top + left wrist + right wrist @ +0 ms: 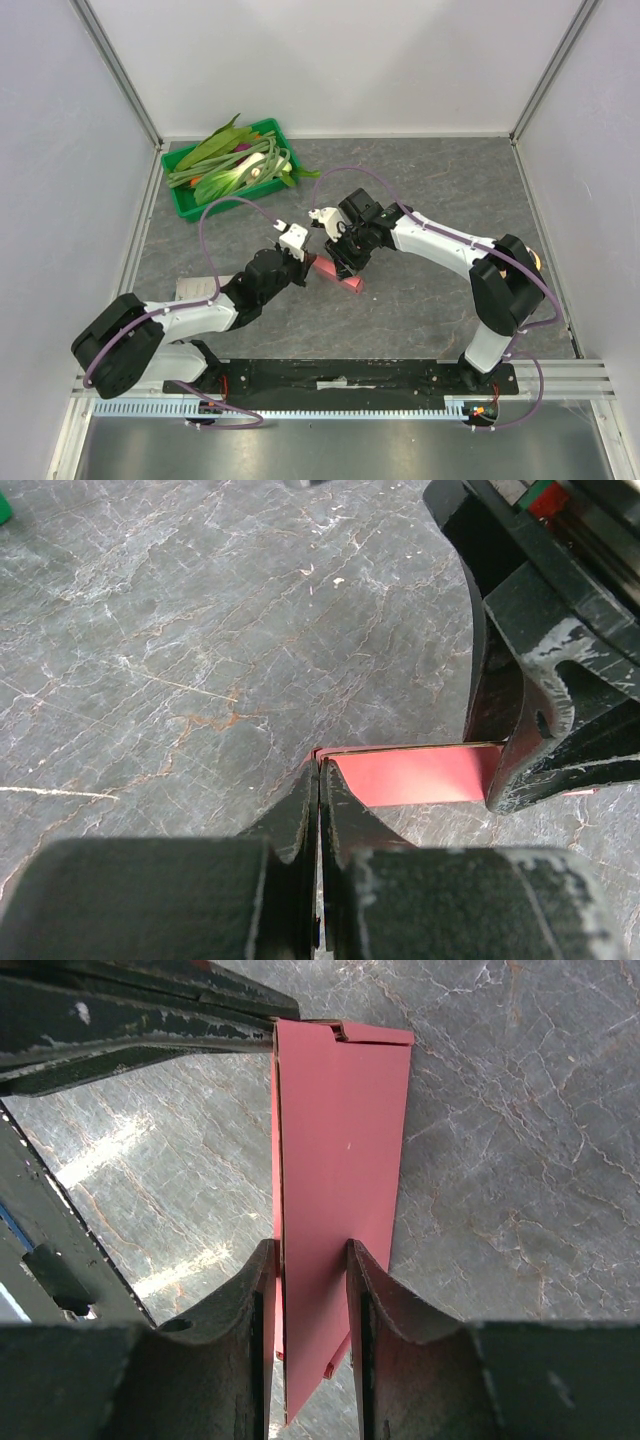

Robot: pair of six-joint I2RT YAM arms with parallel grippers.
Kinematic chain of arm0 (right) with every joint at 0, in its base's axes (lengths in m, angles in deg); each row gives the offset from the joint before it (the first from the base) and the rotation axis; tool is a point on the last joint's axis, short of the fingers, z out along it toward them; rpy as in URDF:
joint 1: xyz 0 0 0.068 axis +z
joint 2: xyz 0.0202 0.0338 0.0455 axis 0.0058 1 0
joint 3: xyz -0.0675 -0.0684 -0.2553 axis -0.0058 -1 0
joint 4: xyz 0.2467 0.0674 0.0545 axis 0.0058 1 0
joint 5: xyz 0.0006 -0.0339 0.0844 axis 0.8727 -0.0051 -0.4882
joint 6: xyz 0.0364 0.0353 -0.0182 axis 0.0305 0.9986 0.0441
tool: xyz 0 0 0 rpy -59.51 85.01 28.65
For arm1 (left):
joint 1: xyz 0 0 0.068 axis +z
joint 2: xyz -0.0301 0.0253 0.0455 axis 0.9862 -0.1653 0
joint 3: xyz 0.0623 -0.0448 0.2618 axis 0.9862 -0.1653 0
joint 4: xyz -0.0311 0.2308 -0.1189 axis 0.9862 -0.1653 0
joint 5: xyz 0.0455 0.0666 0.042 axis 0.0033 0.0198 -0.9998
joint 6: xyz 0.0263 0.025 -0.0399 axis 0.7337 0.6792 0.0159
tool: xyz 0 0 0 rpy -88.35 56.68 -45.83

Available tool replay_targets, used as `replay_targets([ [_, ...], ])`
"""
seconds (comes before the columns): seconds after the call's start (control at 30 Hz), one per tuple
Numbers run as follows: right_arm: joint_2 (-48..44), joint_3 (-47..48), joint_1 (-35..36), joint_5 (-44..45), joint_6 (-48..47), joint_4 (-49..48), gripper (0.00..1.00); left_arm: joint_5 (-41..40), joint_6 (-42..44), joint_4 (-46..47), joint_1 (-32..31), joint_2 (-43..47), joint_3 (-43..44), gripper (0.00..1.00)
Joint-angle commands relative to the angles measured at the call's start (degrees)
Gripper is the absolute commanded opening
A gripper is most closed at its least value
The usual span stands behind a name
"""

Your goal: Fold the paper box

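The paper box (340, 277) (415, 775) (335, 1150) is seen held above the grey worktop (420, 180), well apart from the green tray (186, 207), toward the arm bases and to the tray's right. Long green vegetables (232, 165) are heaped in that tray. The box is shown as a narrow pink-red strip of folded card, with one thin layer standing up along a long edge.

The left tool (306, 264) (318, 770) is brought in from the tray's side of the box, its fingers pressed together. The box's end corner sits right at their tips. Whether card is caught between them cannot be told.

The right tool (345, 262) (308, 1252) is set on the box from the side away from the tray. Its fingers (255, 1300) are held partly apart, and the pink card fills the gap between them, so the box is pinched across its narrow width. In the left wrist view one right finger (515, 750) is seen standing against the box's side.
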Motion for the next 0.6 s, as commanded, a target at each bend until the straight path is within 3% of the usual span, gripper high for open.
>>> replay_targets([
  [0.0, 1.5, 1.3, -0.4, 1.6, 0.2, -0.5, 0.00, -3.1, -2.5, 1.0, -1.4, -0.5, -2.1, 0.02],
  [0.57, 2.0, 1.8, -1.6, 1.4, -0.3, -0.5, 0.02, -7.4, -1.2, 7.5, -3.4, -4.1, -5.6, 0.02],
])
